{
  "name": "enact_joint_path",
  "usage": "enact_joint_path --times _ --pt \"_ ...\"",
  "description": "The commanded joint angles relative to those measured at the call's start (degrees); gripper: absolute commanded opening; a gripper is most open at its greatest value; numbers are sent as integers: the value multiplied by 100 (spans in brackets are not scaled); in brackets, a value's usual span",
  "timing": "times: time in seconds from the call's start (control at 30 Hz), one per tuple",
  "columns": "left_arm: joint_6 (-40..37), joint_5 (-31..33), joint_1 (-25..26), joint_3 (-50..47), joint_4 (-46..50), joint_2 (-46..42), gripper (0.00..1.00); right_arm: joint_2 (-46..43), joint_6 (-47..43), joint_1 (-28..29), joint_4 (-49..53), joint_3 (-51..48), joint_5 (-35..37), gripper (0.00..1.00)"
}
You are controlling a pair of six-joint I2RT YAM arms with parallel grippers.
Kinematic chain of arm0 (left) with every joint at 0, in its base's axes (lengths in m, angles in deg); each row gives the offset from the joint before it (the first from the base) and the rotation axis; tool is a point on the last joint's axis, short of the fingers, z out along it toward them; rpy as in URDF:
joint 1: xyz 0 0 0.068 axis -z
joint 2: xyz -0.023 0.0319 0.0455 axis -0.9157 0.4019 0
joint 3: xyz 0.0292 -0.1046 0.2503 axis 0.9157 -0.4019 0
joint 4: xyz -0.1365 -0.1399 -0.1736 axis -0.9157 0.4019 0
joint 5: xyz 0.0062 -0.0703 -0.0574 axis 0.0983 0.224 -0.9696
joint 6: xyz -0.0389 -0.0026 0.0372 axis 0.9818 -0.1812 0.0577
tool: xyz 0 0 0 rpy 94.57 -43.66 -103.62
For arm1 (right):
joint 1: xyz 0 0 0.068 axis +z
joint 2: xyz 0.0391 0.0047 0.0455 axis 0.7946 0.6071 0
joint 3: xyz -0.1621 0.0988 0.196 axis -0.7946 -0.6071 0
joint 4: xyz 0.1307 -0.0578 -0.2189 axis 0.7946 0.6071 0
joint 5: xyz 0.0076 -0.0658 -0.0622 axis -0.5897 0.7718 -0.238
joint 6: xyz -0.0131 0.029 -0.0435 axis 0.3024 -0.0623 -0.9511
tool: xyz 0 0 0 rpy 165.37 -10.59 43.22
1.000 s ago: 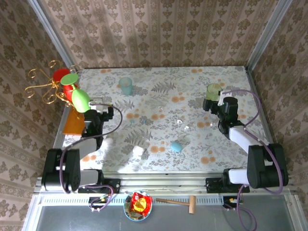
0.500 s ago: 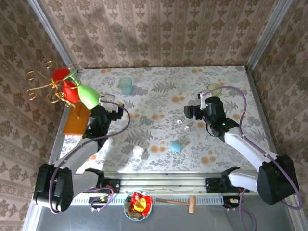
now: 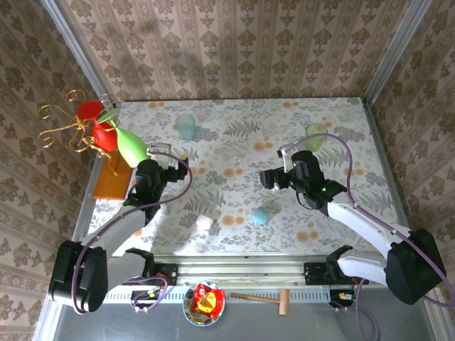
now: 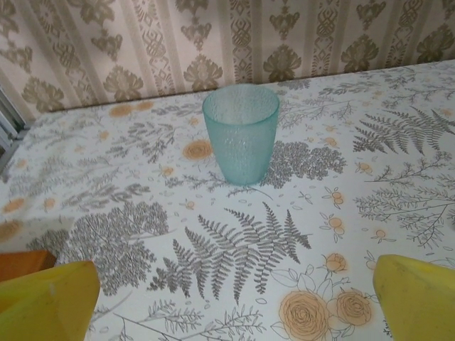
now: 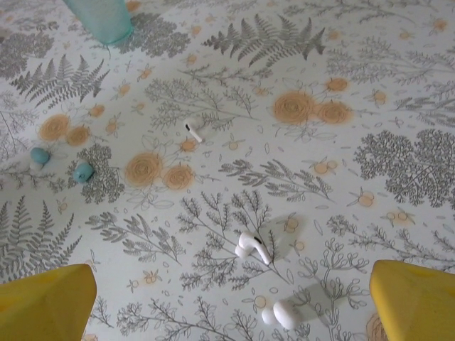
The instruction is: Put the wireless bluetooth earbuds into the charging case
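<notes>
In the right wrist view, three tiny white earbuds lie on the floral tablecloth. One earbud [image 5: 253, 246] is just ahead of the fingers, a second [image 5: 279, 313] sits nearer, and a third [image 5: 193, 132] lies farther off. My right gripper [image 5: 231, 295] [image 3: 269, 179] hovers open above them with nothing held. A light blue rounded pebble [image 3: 261, 217] and a white pebble [image 3: 205, 222] rest near the table's front. My left gripper [image 4: 231, 298] [image 3: 169, 167] is open over bare cloth, facing a teal cup [image 4: 242, 131].
The teal cup [image 3: 186, 126] stands at the back left and a green cup [image 3: 315, 135] at the back right. Two small teal pieces [image 5: 83, 170] lie left of the earbuds. An orange block [image 3: 112, 181] and a wire stand with red and green cups [image 3: 99, 131] crowd the left edge.
My right arm has swung left from the table's right side and now hangs over the earbuds. The left arm moved a little toward the table's middle and is still moving.
</notes>
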Motion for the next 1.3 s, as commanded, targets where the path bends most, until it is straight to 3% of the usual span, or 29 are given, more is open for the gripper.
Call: enact_joint_path --times 0.0,0.37,0.53,0.83,1.07,1.27 --pt "465 -113 -48 -182 -363 147 100 -98 197 37 75 -86 -102 100" --pt "1046 -411 -225 -294 -754 458 100 51 347 59 -21 -159 -172 100" --pt "1046 -678 -165 -302 -778 376 100 -163 270 166 551 -143 -115 100" --pt "1200 -1027 46 -277 -582 397 100 -945 606 930 1256 -613 5 100" --pt "1184 -1178 114 -267 -290 260 100 -677 789 1801 914 -963 241 99" --pt "1170 -1279 170 -284 -151 154 100 139 590 2151 727 -911 432 84"
